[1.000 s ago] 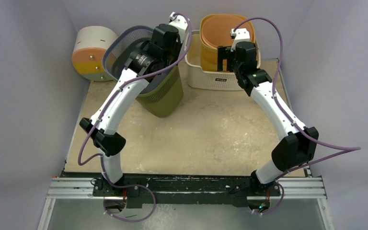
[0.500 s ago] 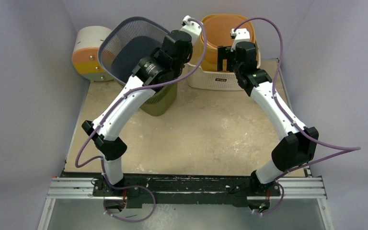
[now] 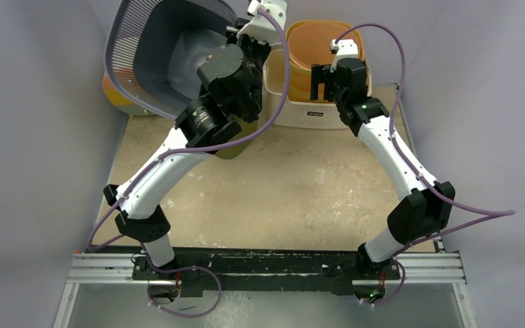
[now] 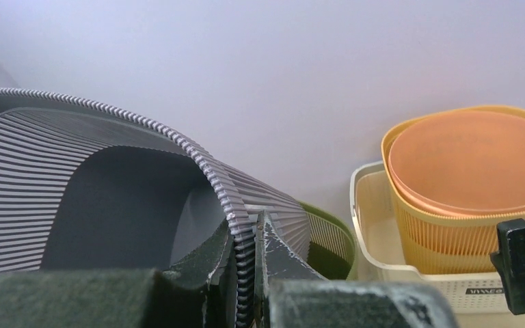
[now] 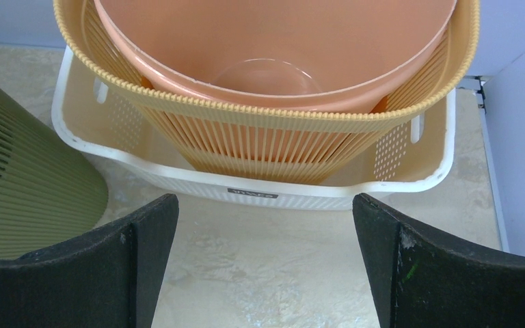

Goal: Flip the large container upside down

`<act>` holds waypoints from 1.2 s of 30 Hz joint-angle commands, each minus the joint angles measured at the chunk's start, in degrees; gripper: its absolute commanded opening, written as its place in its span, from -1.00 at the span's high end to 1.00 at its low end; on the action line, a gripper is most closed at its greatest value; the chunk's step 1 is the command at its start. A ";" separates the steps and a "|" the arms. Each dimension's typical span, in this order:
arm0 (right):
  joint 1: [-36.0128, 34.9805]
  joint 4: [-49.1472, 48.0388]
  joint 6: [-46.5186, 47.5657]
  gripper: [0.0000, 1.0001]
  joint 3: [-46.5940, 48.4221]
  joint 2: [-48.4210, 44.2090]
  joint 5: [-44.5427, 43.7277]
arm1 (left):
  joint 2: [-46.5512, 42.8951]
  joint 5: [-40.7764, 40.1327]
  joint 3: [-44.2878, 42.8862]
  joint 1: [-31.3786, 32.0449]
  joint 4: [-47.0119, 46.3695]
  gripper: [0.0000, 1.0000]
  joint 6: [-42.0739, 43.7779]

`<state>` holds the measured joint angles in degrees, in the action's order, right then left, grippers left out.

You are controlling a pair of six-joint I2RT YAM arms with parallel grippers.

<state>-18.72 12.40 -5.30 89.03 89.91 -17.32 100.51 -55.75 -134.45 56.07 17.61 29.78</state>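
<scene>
The left gripper (image 4: 246,240) is clamped on the rim of the grey basket (image 3: 150,55), which hangs tilted in the air above the green basket (image 3: 239,141). The right gripper (image 5: 260,225) gapes wide and empty, right of the green basket.

Large container (image 3: 147,51) grey, ribbed — bin (image 5: 20,184) olive, ribbed; basket (image 5: 266,143) yellow, slatted; crate (image 5: 191,184) white.

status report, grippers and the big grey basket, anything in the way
Left gripper shut on grey basket rim. Basket raised, tilted sideways, not yet inverted. Right gripper open, empty, facing white bin. Green basket just beneath the left arm.
</scene>
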 commanded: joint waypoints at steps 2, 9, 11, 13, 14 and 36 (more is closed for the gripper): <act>0.18 -2.76 -0.70 -1.00 5.58 -1.19 -5.48 | -5.47 -5.15 0.03 4.57 -13.37 1.00 13.74; 0.17 -7.58 -1.57 -1.00 7.83 -1.27 -9.48 | -6.42 -10.01 1.34 16.05 -24.60 1.00 28.84; 0.11 -8.00 -2.32 -1.00 8.24 -1.16 -10.18 | -5.79 -11.35 1.33 19.90 -29.28 1.00 35.63; 0.17 -8.96 -2.86 -1.00 8.22 -1.50 -11.40 | -5.08 -11.95 1.04 23.66 -32.73 1.00 40.49; 0.17 -9.51 -2.94 -1.00 8.18 -1.63 -12.21 | -4.52 -12.26 0.45 25.48 -33.93 1.00 42.53; 11.36 -11.87 -0.24 -1.00 19.25 2.40 -16.77 | -0.64 -9.89 -2.44 42.58 -13.93 1.00 14.88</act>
<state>-7.27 4.12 -7.27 105.60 91.18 -33.56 103.37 -74.83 -138.10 97.49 -5.54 55.59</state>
